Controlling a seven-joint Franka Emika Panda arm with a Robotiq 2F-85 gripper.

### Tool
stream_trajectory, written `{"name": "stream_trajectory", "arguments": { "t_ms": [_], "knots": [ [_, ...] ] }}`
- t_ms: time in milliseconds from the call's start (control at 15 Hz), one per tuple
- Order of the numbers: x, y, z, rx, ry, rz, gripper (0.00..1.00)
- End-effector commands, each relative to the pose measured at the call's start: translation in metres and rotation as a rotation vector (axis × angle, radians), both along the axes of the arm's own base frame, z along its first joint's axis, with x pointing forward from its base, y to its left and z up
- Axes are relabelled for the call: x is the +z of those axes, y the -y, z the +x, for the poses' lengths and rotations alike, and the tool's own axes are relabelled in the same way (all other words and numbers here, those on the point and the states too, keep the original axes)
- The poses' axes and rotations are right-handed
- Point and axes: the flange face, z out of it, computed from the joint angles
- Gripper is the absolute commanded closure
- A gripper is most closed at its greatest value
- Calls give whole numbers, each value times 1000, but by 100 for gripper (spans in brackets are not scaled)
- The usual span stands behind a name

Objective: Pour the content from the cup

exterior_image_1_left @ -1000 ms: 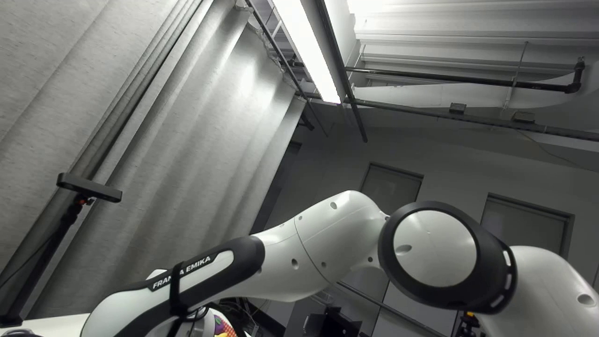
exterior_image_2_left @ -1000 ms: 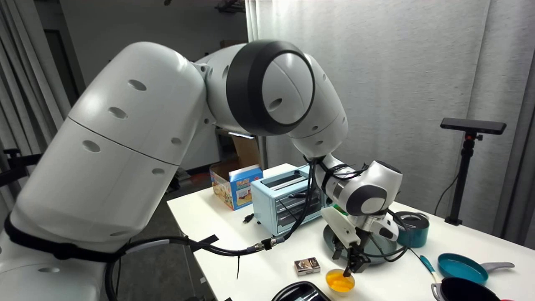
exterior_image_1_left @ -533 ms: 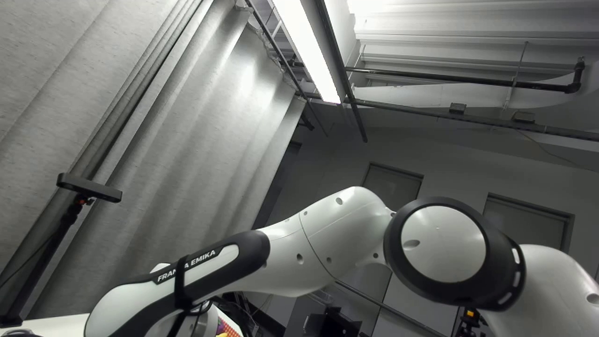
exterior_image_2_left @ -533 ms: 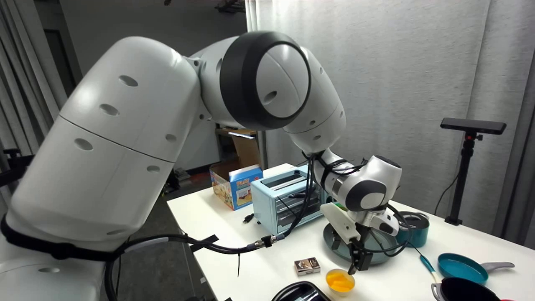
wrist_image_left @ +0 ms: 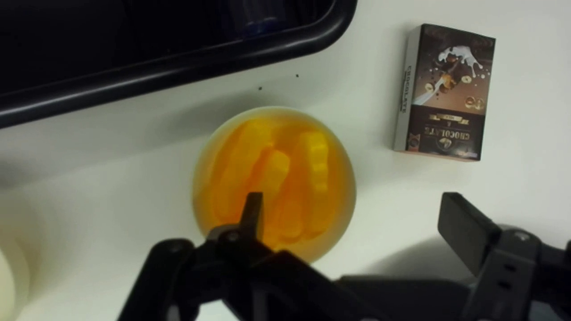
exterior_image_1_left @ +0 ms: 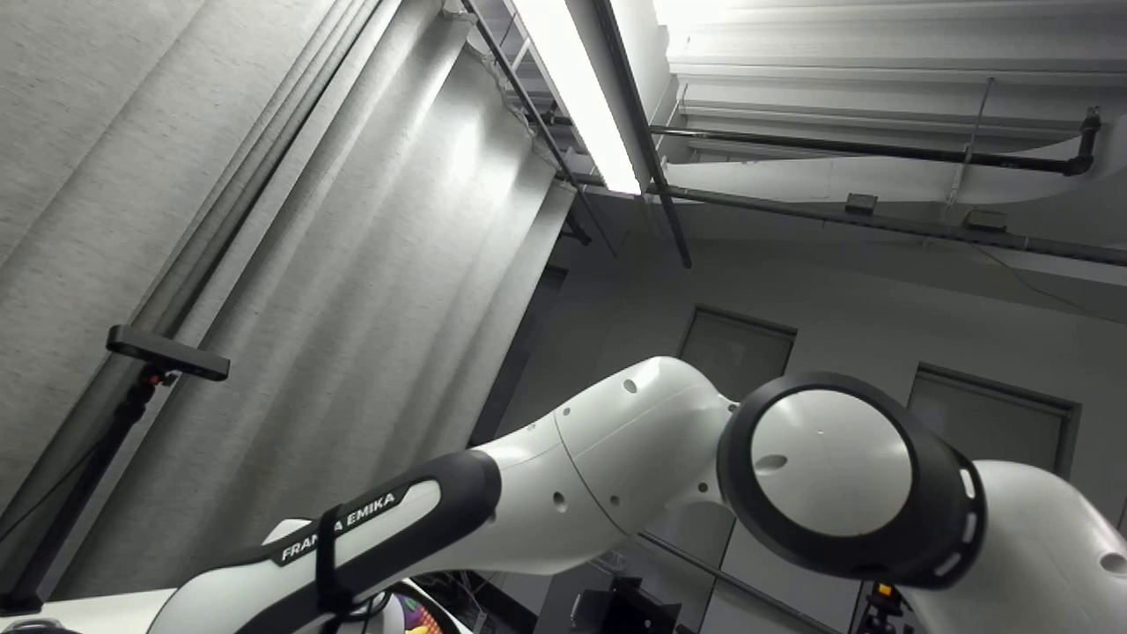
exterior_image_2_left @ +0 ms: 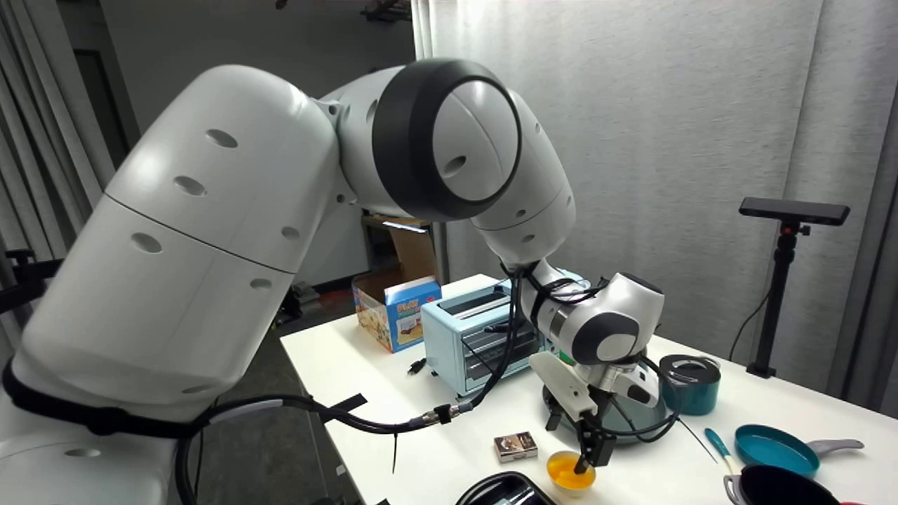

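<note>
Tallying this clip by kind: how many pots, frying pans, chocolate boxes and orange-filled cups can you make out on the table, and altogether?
Pots: 2, a teal pot and a dark pot, cut off below
Frying pans: 1, a teal pan
Chocolate boxes: 1, a small box
Orange-filled cups: 1, a round cup
Total: 5, leaving out a partly hidden grey dish, kind unclear

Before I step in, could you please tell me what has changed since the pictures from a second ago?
The gripper has opened wider than a second ago; over the last half second it has also dipped and shifted toward the left edge of an exterior view, overlapping more of the cup there. Nothing was visibly taken hold of or let go. The cup, chocolate box and toaster oven stayed put.
</note>
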Motion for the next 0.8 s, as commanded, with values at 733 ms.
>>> {"name": "stream_trajectory", "arguments": {
  "t_ms": [733],
  "knots": [
    [1,-35,-8,126,8,-14,0]
  ]
}}
